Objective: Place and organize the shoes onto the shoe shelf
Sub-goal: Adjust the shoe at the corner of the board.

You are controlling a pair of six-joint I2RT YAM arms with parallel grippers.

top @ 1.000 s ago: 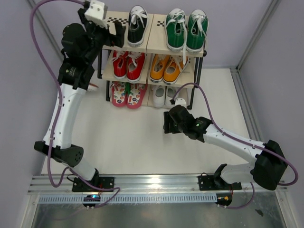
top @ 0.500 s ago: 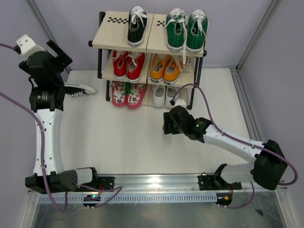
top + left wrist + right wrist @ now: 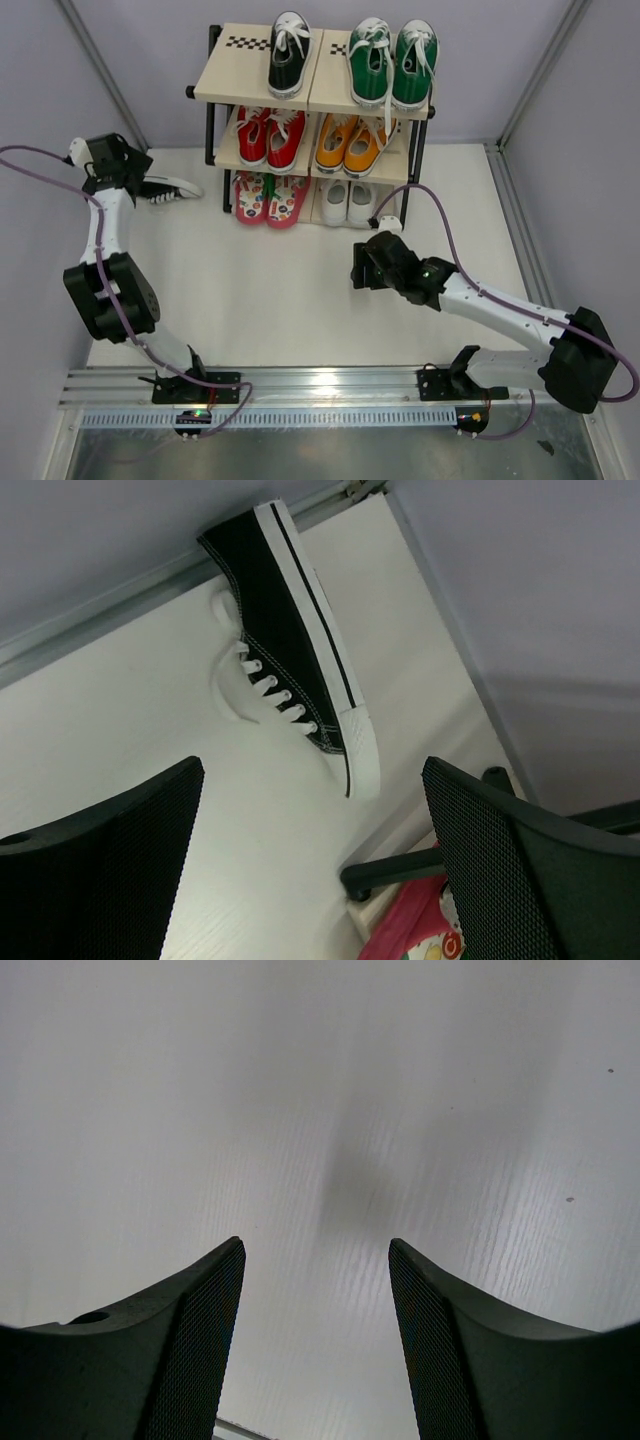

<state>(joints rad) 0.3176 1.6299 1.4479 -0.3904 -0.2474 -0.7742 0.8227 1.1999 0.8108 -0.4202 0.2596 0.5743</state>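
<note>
The shoe shelf (image 3: 222, 82) holds one black sneaker (image 3: 288, 52) and the green sneakers (image 3: 392, 62) on its top tier. The pink flip-flops (image 3: 270, 197) and the white shoes (image 3: 347, 202) are on the bottom tier. The second black sneaker (image 3: 167, 189) lies on its side on the floor left of the shelf; it also shows in the left wrist view (image 3: 290, 640). My left gripper (image 3: 140, 172) is open and empty just left of it, the sneaker a little ahead of the fingers (image 3: 110, 860). My right gripper (image 3: 362, 268) is open and empty over bare floor (image 3: 330, 1160).
The red pair (image 3: 270, 138) and the orange pair (image 3: 356, 142) fill the middle tier. The shelf's black foot (image 3: 400, 873) and a flip-flop edge (image 3: 410, 930) lie beyond my left fingers. The grey wall runs close behind the loose sneaker.
My left arm swung from the shelf's top left corner out and down toward the loose black sneaker. My right gripper shifted slightly right. No shoe moved.
</note>
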